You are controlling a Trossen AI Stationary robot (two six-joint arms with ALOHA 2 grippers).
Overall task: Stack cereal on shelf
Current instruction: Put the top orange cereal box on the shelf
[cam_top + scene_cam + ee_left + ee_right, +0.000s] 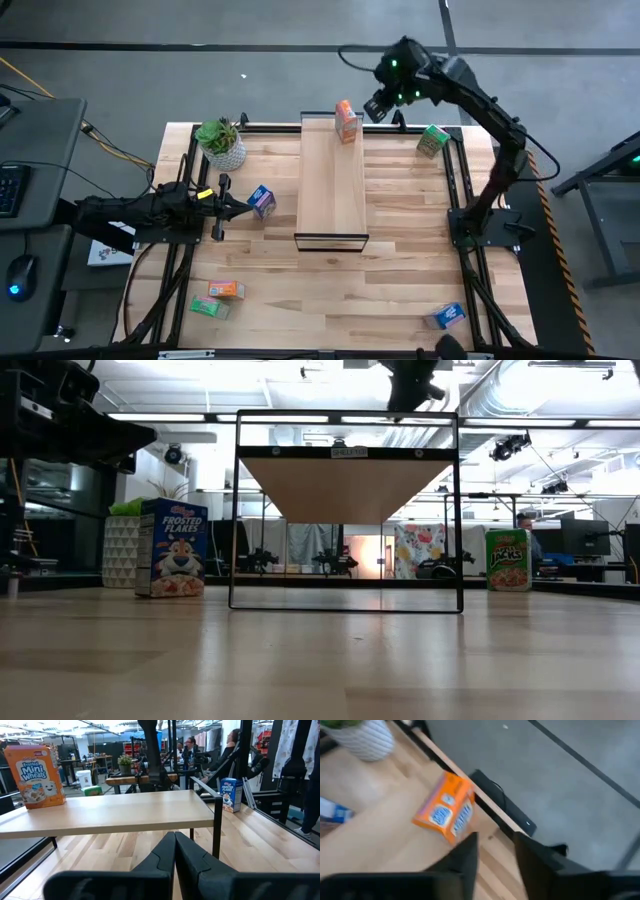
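Observation:
The shelf (330, 190) is a light-wood plank on a black frame, in the middle of the table. One orange cereal box (346, 120) stands upright on its far end, also seen in the right wrist view (447, 810) and the left wrist view (35, 770). My right gripper (378, 108) (495, 852) hovers open just right of that box, touching nothing. My left gripper (225, 207) (175, 850) is shut and empty at the table's left. A blue box (262, 200) (170, 548) stands on the table just in front of it.
A green box (432, 140) (508, 560) stands at the far right of the table. An orange box (226, 290) and a green box (208, 308) lie near the near left corner, and a blue box (444, 316) at the near right. A potted plant (222, 142) stands far left.

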